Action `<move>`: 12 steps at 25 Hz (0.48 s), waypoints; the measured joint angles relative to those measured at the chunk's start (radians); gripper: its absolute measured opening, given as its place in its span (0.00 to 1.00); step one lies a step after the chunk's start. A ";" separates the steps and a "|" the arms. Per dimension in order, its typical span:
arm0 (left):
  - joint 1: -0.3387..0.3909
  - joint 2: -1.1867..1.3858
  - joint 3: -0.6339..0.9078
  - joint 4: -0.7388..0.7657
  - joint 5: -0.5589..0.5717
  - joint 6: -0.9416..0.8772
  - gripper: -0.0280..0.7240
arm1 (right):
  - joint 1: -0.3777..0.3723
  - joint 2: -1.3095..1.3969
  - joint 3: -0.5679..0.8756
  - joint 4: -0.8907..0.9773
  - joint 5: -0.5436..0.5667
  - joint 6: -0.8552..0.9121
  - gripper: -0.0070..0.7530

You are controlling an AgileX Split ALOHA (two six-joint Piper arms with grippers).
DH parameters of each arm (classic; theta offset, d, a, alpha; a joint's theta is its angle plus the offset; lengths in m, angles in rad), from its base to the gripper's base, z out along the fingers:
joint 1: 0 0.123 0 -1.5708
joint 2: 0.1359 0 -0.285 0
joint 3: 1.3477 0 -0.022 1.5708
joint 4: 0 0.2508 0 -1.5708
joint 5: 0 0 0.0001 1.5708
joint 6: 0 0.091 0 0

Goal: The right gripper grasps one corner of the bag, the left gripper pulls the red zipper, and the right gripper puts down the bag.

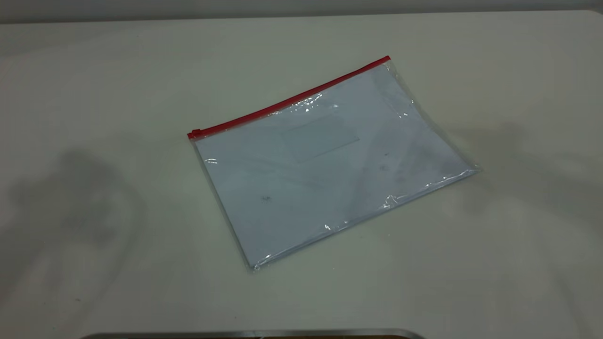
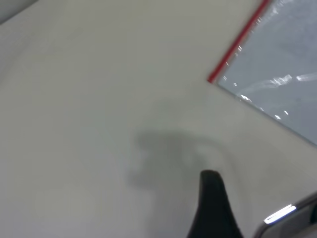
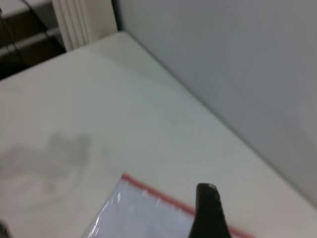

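Only one finger (image 2: 213,206) of the left gripper (image 2: 233,218) and one of the right gripper (image 3: 210,213) is seen; both grippers are open, and nothing is held. The bag (image 1: 330,160) lies flat mid-table (image 1: 94,70), its red zipper (image 1: 287,101) toward the far edge.

The bag (image 1: 330,165) is thin clear plastic, glossy, with bright glints along its creases and edges and a slightly wrinkled skin; a faint smooth label patch (image 1: 320,138) shows at its middle. The red zipper (image 1: 287,101) along its upper edge looks like shiny plastic. The desk (image 1: 94,94) is matt off-white and smooth. At the lower frame edge, a strip (image 1: 254,333) looks like brushed metal.
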 joint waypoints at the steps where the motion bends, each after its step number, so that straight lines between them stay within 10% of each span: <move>1: 0.000 -0.024 0.001 0.000 0.006 -0.014 0.82 | 0.000 -0.024 0.000 -0.030 0.018 0.045 0.77; 12: 0.000 -0.376 0.122 -0.009 0.008 -0.186 0.82 | 0.000 -0.348 0.196 -0.275 0.017 0.397 0.76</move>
